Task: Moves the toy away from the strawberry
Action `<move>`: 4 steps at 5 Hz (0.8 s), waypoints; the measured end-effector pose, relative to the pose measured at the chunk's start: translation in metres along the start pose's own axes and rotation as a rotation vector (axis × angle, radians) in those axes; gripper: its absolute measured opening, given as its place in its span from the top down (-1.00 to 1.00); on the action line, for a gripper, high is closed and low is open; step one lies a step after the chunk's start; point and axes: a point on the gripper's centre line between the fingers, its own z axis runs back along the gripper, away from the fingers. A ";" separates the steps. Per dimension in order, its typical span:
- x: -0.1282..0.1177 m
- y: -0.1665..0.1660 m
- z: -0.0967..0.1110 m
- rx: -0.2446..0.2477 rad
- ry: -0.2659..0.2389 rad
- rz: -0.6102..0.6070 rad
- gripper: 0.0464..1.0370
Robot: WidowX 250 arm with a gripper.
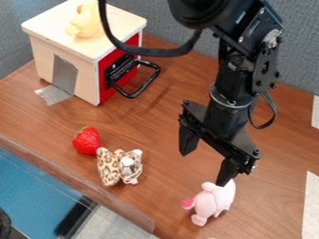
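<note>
**Open pincer [204, 169] over the bench [159, 121], spotted toy [109, 169] beside the strawberry [86, 141]**

The pincer hangs down on the right of the view, its two fingers spread wide with nothing between them. One finger points at bare wood; the other comes down at the top of a pink toy [215, 200], though whether it touches cannot be told.

The red strawberry lies left of the middle, near the front edge of the bench. The spotted plush toy is just beside it, on the side towards the pincer; whether they touch is hard to tell. The pink toy lies well apart from both, near the front of the bench, its darker pink end facing left.

At the back left stands a box [81, 88] with a pale top, a red front and a black handle [133, 95]. A yellow toy [86, 22] sits on top of it. Grey tape [55, 94] runs from the foot of its side onto the wood. Two pale strips [311, 205] lie at the right edge of the view.
</note>
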 end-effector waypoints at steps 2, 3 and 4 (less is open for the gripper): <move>-0.018 0.016 -0.012 -0.005 0.036 -0.002 -0.93; -0.030 0.041 -0.008 0.004 0.020 -0.001 -0.93; -0.039 0.066 -0.005 0.016 -0.027 -0.009 -0.93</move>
